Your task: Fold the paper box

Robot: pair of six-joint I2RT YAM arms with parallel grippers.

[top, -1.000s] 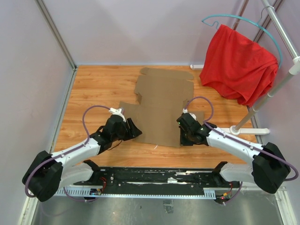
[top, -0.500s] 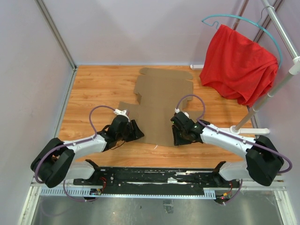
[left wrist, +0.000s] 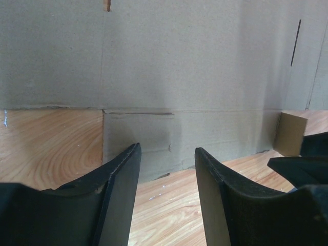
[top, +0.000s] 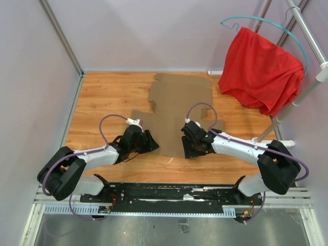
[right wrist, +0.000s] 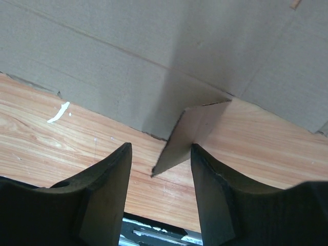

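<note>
Paper box point(top: 177, 107) lies flat on the desk point(top: 102, 97), left pincer point(left wrist: 166, 148) and right pincer point(right wrist: 160, 146) both spread and empty, so I'd bend the little raised flap point(right wrist: 189, 136) slowly, right on its crease

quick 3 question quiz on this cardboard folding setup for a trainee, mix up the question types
1. True or false: the left gripper is shut on the plain brown die-cut cardboard sheet.
2. What hangs at the far right of the top view? A) a red cloth B) a blue towel C) a white bag
3. Fill in: just ahead of the right gripper, one small cardboard flap stands ____ off the light wooden table.
Key: 1 false, its jaws are open and empty; 2 A; 3 up.
</note>
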